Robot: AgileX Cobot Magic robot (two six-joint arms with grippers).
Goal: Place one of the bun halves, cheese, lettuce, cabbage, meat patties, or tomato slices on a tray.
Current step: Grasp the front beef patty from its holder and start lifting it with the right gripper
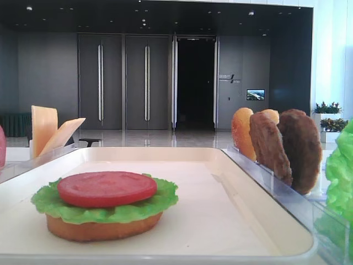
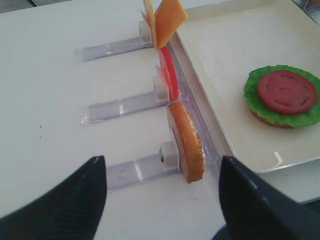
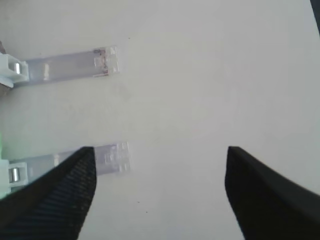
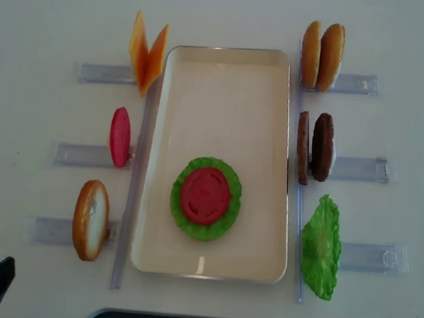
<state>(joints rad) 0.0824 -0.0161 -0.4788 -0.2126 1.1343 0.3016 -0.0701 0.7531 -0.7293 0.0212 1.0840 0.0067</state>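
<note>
The tray (image 4: 229,63) lies lengthwise down the middle of the overhead view, its rim touching the clear racks on both sides. In its lower half sits a stack: a bun half (image 1: 102,227) at the bottom, a lettuce leaf (image 4: 224,224) spread over it, and a tomato slice (image 4: 205,195) flat on top. The rest of the tray floor is bare.

Left of the tray, three clear racks (image 4: 77,153) reach out across the white table (image 4: 45,23). The upper one holds two cheese slices (image 4: 147,53) leaning apart in a V. The middle one holds a tomato slice on edge (image 4: 119,136). The lower one holds a bun half on edge (image 4: 90,219).

Right of the tray, the upper rack carries two bun halves (image 4: 321,55) standing side by side. The middle rack carries two meat patties (image 4: 314,146) on edge, close together. The lower rack carries a second lettuce leaf (image 4: 320,248) standing upright.

The left gripper (image 2: 162,200) hangs over the table at the lower left, its dark fingers (image 2: 70,195) spread wide with nothing between them; the bun half on edge shows beyond the gap. The right gripper (image 3: 160,195) hangs over bare table beside two rack ends (image 3: 100,62), its fingers (image 3: 60,200) released and empty.
</note>
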